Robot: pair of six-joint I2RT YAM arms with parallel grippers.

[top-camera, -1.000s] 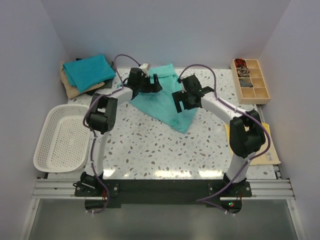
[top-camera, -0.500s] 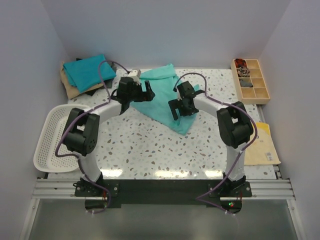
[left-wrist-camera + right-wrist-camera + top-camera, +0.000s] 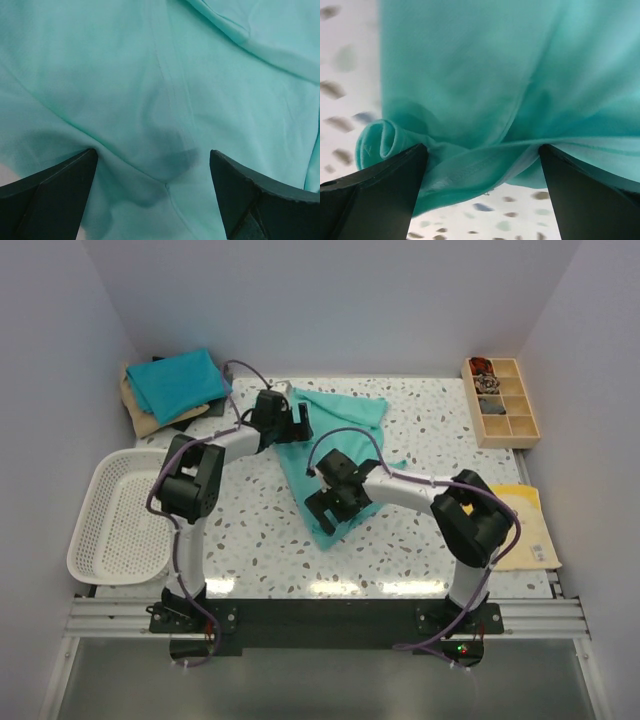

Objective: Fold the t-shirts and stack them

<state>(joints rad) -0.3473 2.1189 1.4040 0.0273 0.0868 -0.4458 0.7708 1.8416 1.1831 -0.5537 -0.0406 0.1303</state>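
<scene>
A light sea-green t-shirt [image 3: 345,418] lies crumpled across the middle-back of the table. My left gripper [image 3: 290,426] is open over its upper-left edge; in the left wrist view [image 3: 152,152] the cloth [image 3: 150,75] lies flat between the wide-apart jaws. My right gripper [image 3: 330,508] is open at the shirt's near end; in the right wrist view [image 3: 482,147] a rolled hem of the cloth [image 3: 470,75] sits between the jaws, just above the speckled table. A folded teal-blue t-shirt [image 3: 178,382] tops a stack with a tan one [image 3: 140,418] and a dark one [image 3: 192,421] at the back left.
A white mesh basket [image 3: 120,515] stands at the left edge. A wooden compartment tray [image 3: 503,400] sits at the back right. Flat yellow and tan sheets [image 3: 527,525] lie at the right edge beside the right arm.
My right gripper has swept towards the near left, and the shirt's lower end moved with it. My left gripper shifted slightly towards the near left on the shirt's upper edge. The shirt now lies turned and drawn out towards the near side.
</scene>
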